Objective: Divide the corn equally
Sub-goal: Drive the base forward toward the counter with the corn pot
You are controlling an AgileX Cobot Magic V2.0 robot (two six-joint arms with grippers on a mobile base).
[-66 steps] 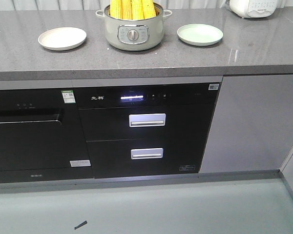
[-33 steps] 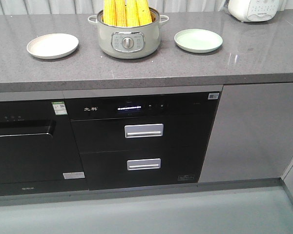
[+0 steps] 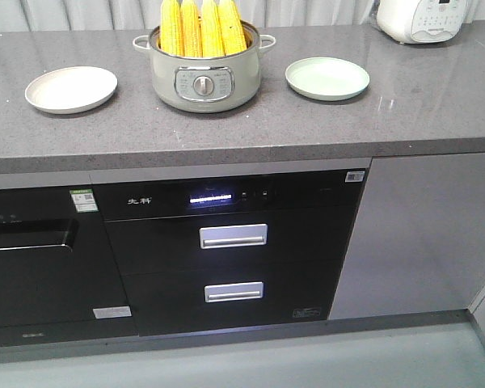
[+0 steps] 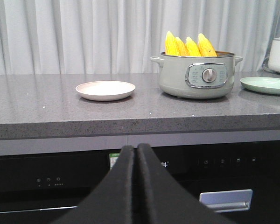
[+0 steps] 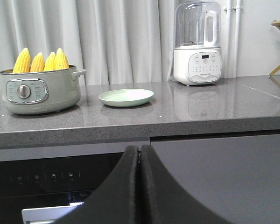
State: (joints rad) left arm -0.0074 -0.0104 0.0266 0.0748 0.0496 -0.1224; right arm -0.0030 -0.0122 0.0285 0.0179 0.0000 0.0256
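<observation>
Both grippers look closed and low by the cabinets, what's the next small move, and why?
Probably lift the left gripper above the countertop and open it toward the corn. All four cobs stand in the pot, the white plate and green plate are empty, and the right gripper is also shut and low.

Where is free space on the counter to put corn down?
The cream plate, left of the pot, and the green plate, right of it, are bare. The counter in front is bare too. Only the pot is crowded: four corn cobs stand inside.
</observation>
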